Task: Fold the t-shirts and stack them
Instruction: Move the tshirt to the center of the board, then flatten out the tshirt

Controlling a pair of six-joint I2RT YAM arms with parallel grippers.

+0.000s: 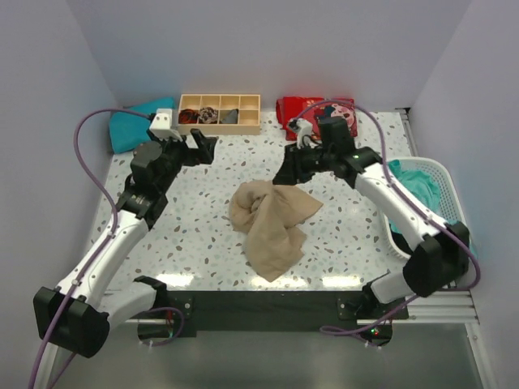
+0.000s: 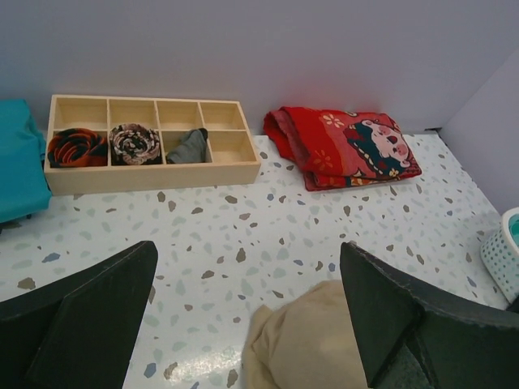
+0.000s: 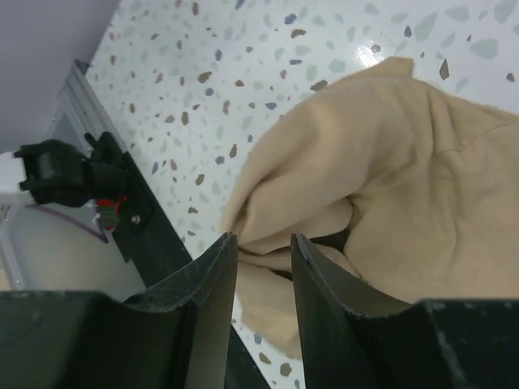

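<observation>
Tan shirt (image 1: 272,225) lies crumpled in the middle of the table (image 1: 195,235). Its long axis runs roughly from the far side toward the near edge, with the bulkier bunched part at the far end and a narrower tail pointing at the arm bases.

The right gripper (image 1: 284,172) hangs over the far right corner of that heap, well above it. In the right wrist view its fingers (image 3: 207,284) stand only a narrow gap apart. Cloth shows beyond the gap, but nothing appears pinched in it, so I judge the jaws empty.

The left gripper (image 1: 205,149) sits well off to the far left of the shirt, with bare table between them. Its jaws are spread wide and hold nothing, and in its wrist view the shirt's edge shows low between the fingers, toward the right one.

The right arm is plainly the nearer one. The left would have to come in toward the right and toward the near edge to reach the heap's left side. Spreading the shirt flat likely calls for a hold on each side of that far-to-near axis.

More teal shirts (image 1: 413,190) wait in the basket (image 1: 444,174) at the right, and one teal shirt (image 1: 130,130) lies at the far left corner.
</observation>
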